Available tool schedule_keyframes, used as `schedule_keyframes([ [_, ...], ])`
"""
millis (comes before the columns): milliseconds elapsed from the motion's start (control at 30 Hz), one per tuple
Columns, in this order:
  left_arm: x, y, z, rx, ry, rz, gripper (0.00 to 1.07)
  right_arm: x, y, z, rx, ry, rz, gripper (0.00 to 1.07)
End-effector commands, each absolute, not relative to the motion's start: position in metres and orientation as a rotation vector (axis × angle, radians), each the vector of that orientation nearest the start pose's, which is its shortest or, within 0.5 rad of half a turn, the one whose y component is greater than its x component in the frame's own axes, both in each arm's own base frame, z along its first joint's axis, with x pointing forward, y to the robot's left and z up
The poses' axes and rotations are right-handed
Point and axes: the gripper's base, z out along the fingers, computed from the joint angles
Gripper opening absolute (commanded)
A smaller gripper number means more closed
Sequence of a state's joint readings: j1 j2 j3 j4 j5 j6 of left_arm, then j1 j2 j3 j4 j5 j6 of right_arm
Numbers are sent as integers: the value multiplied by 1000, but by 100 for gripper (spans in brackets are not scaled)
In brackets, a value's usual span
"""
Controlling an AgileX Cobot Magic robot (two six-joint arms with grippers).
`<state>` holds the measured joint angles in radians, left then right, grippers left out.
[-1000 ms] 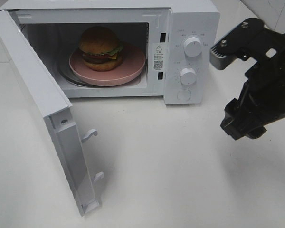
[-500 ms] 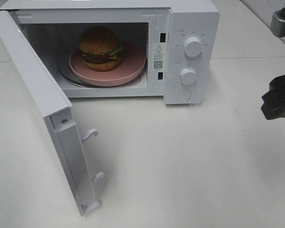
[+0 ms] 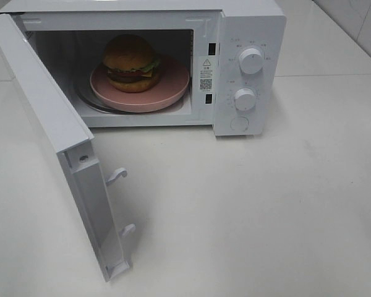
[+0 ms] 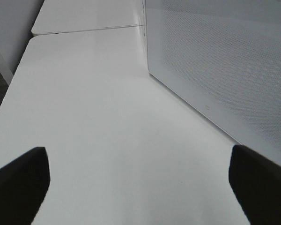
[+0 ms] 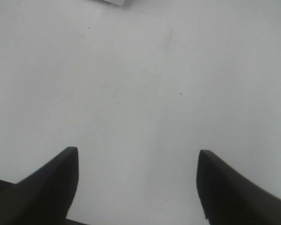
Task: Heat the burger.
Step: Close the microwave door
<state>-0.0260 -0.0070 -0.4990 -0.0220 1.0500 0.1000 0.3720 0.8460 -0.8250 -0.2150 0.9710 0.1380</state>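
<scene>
Arms fall outside the high view; the wrist views show only fingertips. One burger (image 3: 131, 62) sits on one pink plate (image 3: 173, 86) inside the open microwave (image 3: 247, 25), which has two knobs (image 3: 251, 61). The left gripper (image 4: 140, 187) hangs low beside the microwave's perforated panel (image 4: 225, 61) and the right gripper (image 5: 138, 183) faces the table (image 3: 266, 204). Both jaws are spread wide and empty.

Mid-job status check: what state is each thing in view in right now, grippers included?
White microwave's hinged door: swung wide open.
Small burger with golden-tan bun: upright on the plate, inside the cavity.
Flat pink round plate: inside the cavity, carrying the burger.
Two white round dials: setting too small to read.
Left gripper: open, empty.
Right gripper: open, empty.
</scene>
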Motion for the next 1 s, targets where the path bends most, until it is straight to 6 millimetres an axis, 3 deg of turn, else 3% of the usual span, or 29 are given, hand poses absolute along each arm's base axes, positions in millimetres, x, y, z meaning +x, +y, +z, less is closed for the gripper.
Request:
schedule_keyframes([
  [33, -8, -2, 278, 134, 1997, 15, 96, 131, 32, 333, -339, 2414, -54, 71],
  [267, -8, -2, 278, 134, 1997, 15, 96, 87, 13, 344, -303, 2293, -49, 86],
  [700, -8, -2, 278, 134, 1997, 15, 96, 24, -12, 304, -112, 2187, -67, 81],
  [933, -8, -2, 278, 134, 1997, 15, 96, 6, -12, 286, -40, 2112, -24, 75],
  [1000, -8, -2, 278, 134, 1997, 15, 96, 3, -12, 289, -26, 2056, -20, 75],
])
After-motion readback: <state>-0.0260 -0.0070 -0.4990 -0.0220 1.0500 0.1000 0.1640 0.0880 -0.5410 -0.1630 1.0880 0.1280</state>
